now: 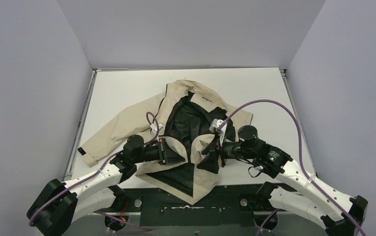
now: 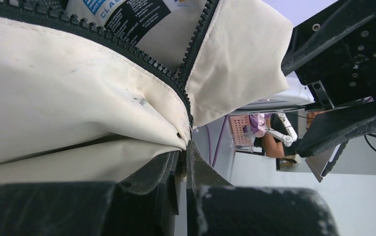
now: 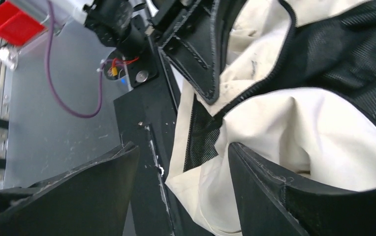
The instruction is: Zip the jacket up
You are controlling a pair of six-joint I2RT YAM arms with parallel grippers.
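The beige jacket (image 1: 137, 115) lies spread on the white table (image 1: 127, 83), front open, black lining (image 1: 188, 120) showing. My left gripper (image 1: 169, 152) is shut on the edge of one front panel near the hem. In the left wrist view the gripper (image 2: 187, 147) pinches beige fabric just below the dark zipper teeth (image 2: 141, 54). My right gripper (image 1: 213, 155) is open beside the other front panel. In the right wrist view its gripper (image 3: 183, 147) stands wide apart, with the jacket's lower corner (image 3: 201, 182) between the jaws, touching the right finger (image 3: 274, 196).
One sleeve stretches left to a cuff with a black tab (image 1: 81, 151) near the table's left edge. The hem hangs over the near edge onto the black base plate (image 1: 186, 204). Grey walls enclose the table. A printed care label (image 2: 127, 14) sits inside the jacket.
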